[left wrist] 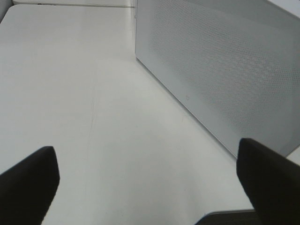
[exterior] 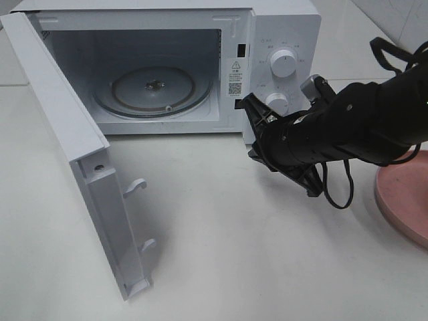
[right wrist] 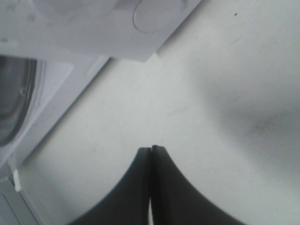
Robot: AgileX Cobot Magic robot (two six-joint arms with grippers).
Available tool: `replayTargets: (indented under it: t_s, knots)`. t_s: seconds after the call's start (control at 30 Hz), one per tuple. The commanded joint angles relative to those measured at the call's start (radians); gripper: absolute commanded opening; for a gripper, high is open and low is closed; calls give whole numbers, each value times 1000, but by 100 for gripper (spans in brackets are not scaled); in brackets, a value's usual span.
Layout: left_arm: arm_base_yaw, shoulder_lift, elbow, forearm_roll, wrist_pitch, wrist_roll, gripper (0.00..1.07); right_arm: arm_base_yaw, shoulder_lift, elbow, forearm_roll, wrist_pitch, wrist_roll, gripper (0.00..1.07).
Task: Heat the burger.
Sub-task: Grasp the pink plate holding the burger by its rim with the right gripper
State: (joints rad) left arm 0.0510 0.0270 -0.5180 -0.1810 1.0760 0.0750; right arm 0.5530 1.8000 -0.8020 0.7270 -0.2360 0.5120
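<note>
The burger is out of view in every frame. The white microwave [exterior: 284,30] stands at the back with its door [exterior: 60,134] swung wide open to the left. Its glass turntable [exterior: 154,90] is bare. My right gripper [exterior: 249,105] is shut and empty, hovering just in front of the microwave's lower right corner below the knobs [exterior: 283,63]. In the right wrist view its fingers [right wrist: 140,187] are pressed together over the table, and the gripper [right wrist: 151,149] holds nothing. My left gripper [left wrist: 147,180] is open and empty, low over the table beside the microwave's open door.
A round pink plate [exterior: 404,197] lies at the right edge of the table, partly under my right arm, with nothing visible on it. The open door reaches far forward on the left. A black cable loop [exterior: 338,190] hangs under the right arm.
</note>
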Motion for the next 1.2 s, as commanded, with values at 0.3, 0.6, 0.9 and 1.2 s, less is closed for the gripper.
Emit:
replayTargets:
  t_s: [0.3, 0.6, 0.9, 1.2]
  knots:
    - [-3, -7, 3, -7, -6, 2, 98, -5, -134, 4, -175, 290, -410, 5]
    - [-3, -7, 3, -7, -6, 2, 98, -5, -214, 4, -412, 496, -435, 7]
    - [-3, -7, 3, -7, -6, 2, 98, -22, -284, 4, -565, 690, -443, 17]
    - [-3, -7, 3, -7, -6, 2, 98, -96, -287, 4, -633, 793, -455, 70]
